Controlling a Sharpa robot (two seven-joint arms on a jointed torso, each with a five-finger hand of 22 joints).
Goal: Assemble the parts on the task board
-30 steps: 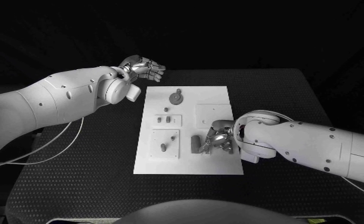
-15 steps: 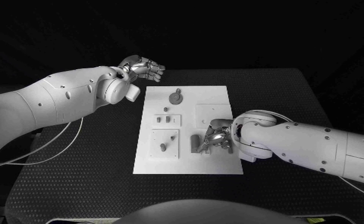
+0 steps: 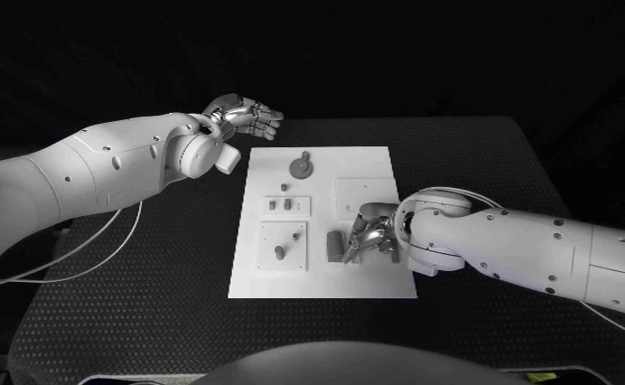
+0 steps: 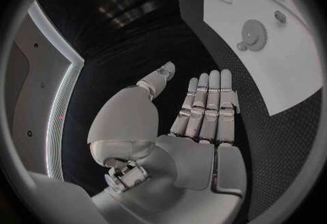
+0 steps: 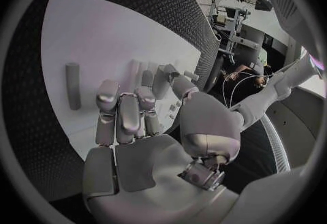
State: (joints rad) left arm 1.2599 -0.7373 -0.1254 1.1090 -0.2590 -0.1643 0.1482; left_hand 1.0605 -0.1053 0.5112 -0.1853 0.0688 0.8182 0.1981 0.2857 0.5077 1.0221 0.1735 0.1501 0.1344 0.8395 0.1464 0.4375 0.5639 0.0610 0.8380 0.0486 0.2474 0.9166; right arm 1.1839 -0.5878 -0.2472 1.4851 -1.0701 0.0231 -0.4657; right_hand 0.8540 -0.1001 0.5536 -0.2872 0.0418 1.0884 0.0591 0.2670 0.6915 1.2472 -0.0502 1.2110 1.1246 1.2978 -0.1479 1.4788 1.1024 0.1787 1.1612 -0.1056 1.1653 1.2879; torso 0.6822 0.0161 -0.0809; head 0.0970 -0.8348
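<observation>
The task board (image 3: 326, 222) lies in the middle of the black table (image 3: 156, 313), its long side running near to far. At the near right part of the board the right hand (image 3: 371, 236) hovers over the plate, its fingers (image 5: 122, 115) curled downward above the parts there. Whether they actually pinch a piece cannot be told; the head view hides the fingertips behind the hand, and the right wrist view shows the fingers bent over the white surface with nothing plainly between them. Just left of that hand a grey peg (image 3: 335, 243) lies flat on the board, apart from the fingers; the right wrist view shows it as the grey block by the thumb tip. Further left, a small square plate (image 3: 284, 245) carries two little pieces. Beyond it, near the board's left middle, a smaller block (image 3: 288, 207) holds short pegs. At the far end of the board a grey gear (image 3: 303, 167) lies flat. The left hand (image 3: 245, 118) hovers beyond the board's far left corner, above the table, fingers (image 4: 207, 107) straight and side by side, holding nothing.
</observation>
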